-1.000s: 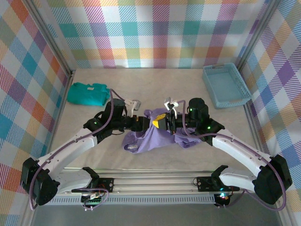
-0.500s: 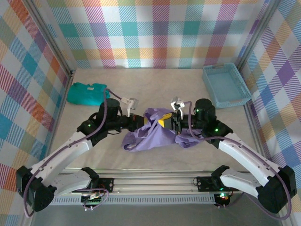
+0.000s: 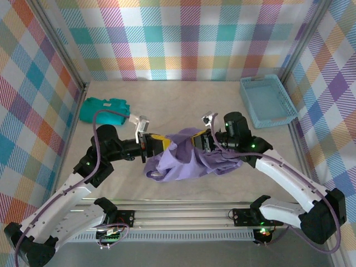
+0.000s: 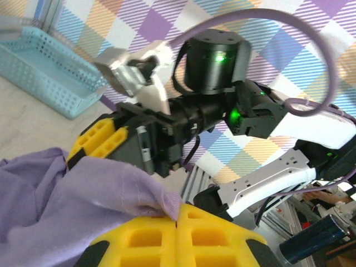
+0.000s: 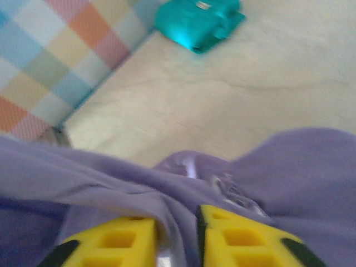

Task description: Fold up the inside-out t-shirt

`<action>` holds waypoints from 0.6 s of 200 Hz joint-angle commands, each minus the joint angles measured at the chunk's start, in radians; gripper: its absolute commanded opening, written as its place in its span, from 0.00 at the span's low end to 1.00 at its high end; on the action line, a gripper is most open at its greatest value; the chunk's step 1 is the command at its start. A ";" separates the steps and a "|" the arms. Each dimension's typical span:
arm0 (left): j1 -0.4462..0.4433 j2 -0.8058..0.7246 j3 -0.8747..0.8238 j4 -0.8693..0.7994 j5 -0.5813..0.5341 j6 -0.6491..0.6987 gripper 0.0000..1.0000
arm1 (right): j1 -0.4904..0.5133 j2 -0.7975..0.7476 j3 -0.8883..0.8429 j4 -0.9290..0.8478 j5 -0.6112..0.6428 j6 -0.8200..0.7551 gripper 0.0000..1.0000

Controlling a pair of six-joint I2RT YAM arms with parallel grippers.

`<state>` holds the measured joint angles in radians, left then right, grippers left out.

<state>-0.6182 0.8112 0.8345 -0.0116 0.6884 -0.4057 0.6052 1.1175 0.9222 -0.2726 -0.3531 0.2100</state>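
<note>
Left gripper (image 4: 177, 219) is clamping down hard on a fold of the purple t-shirt (image 3: 183, 161). Its yellow jaws are pressing together with a corner of cloth pinched between them, and that corner is coming up off the table (image 3: 183, 100).

Right gripper (image 5: 177, 219) is sitting just across from it, facing the left one. Its jaws are standing slightly apart with a ridge of the same shirt running through the gap. Can't honestly tell if it's gripping that bunch or letting it slip (thick wad of fabric, so the gap alone isn't telling me much).

The shirt itself is lying crumpled in the middle of the table, hanging and stretching between the two grippers, with the rest pooling toward the near edge. My guess is they're holding it at two points like this to pull it taut and open it up, since a balled-up, inside-out shirt isn't going to fold neatly. So I'm thinking we're early on, nothing flat yet.

Further out, a teal garment (image 3: 103, 109) is sitting folded by the far left wall, and a light blue basket (image 3: 267, 101) is parked far right, both well away from the action.
</note>
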 commanded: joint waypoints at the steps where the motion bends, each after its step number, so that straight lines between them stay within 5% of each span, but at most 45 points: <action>1: 0.006 -0.009 0.008 0.054 0.005 0.014 0.00 | 0.007 0.004 0.086 -0.204 0.160 0.015 0.33; 75: 0.006 0.062 0.036 0.003 -0.042 0.047 0.00 | 0.091 -0.137 0.019 -0.217 0.048 0.139 0.47; 120: 0.007 0.083 0.046 -0.007 -0.052 0.043 0.00 | 0.193 -0.147 -0.090 -0.126 0.130 0.329 0.53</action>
<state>-0.6182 0.8959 0.8394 -0.0265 0.6479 -0.3771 0.7551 0.9722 0.8776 -0.4423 -0.2695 0.4049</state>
